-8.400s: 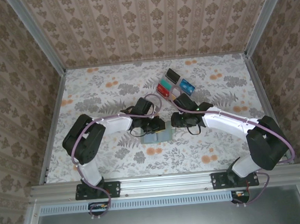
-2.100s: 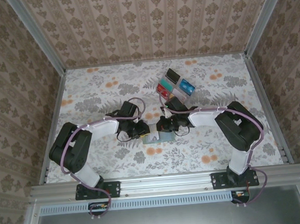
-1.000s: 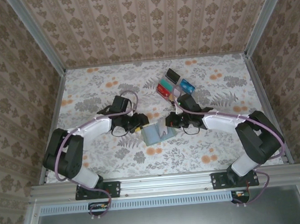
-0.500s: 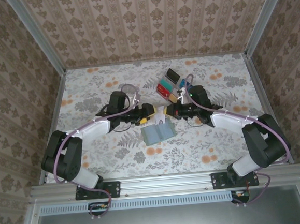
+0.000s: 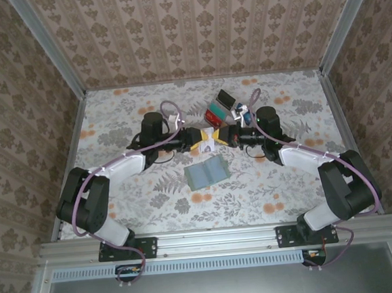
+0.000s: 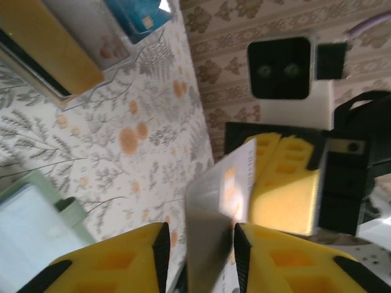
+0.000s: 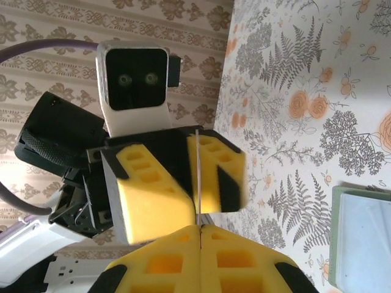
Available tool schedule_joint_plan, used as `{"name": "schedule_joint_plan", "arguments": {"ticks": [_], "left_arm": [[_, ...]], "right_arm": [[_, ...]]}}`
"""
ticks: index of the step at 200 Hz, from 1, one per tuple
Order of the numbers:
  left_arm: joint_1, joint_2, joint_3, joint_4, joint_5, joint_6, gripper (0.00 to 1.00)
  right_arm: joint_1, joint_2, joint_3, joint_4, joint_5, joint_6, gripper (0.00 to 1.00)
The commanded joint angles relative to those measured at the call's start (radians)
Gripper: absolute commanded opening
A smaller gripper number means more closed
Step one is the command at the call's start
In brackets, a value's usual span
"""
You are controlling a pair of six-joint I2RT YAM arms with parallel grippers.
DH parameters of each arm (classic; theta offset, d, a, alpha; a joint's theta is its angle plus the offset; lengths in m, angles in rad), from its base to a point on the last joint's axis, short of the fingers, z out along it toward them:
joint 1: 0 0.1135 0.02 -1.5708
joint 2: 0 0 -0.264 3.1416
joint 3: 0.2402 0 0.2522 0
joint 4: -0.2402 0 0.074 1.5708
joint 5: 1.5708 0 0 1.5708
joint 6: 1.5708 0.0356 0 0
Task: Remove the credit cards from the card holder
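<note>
right end effector (image 7: 200,235) clenched on whitish card (image 6: 223,189), just beyond the card holder (image 5: 207,172). left end effector (image 5: 199,139) straddles same card, can't tell if gripping. card holder lies open on desk (image 5: 122,118).

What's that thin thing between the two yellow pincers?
A whitish card, edge-on: the right pincer clamps it, and it reaches into the open left pincer. Both wrist views show it.

Lighting's soft and even, plenty bright, with only faint shadows right beside the card holder (image 5: 207,172). The overhead shot is crisp. Wrist cams go mushy up close, and the credit card (image 6: 214,226) is a blurry grey smear.
</note>
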Motion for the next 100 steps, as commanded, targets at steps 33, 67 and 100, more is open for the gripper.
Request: {"name": "schedule_joint_plan", "arguments": {"ticks": [33,67,100], "left_arm": [[0.018,0.018,-0.036,0.301,0.027,-0.173,0.0],[0.016,0.01,-0.02,0.267,-0.011,-0.162,0.0],[0.014,-0.008,0.003,0.216,-0.044,-0.151,0.0]], "right_arm": [[-0.01,-0.016,-0.022,0.058,-0.029,0.051,0.21],[0.019,-0.022,-0.023,0.099,0.023,0.115,0.51],[0.051,-0.007,-0.01,0.133,0.048,0.156,0.59]]}}
